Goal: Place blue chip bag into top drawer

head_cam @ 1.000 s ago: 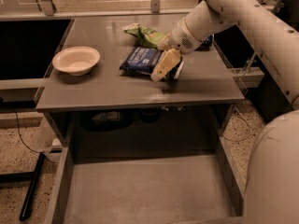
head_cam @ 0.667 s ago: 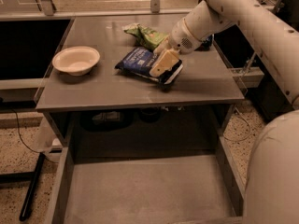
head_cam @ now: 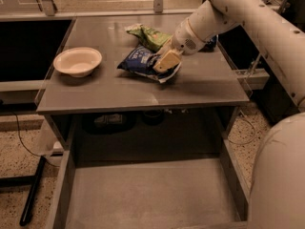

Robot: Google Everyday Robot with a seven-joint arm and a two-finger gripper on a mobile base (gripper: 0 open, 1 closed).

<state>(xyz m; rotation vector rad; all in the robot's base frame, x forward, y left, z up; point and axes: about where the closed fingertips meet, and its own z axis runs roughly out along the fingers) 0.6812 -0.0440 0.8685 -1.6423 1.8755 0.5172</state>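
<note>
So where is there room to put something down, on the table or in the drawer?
The wide grey top drawer is all bare. On the grey table, the front strip is free, and so is the gap between the round white bowl and the crinkly dark blue chip bag. It is crowded mid-back: the gripper grips that bag, beside the green chip bag.
</note>
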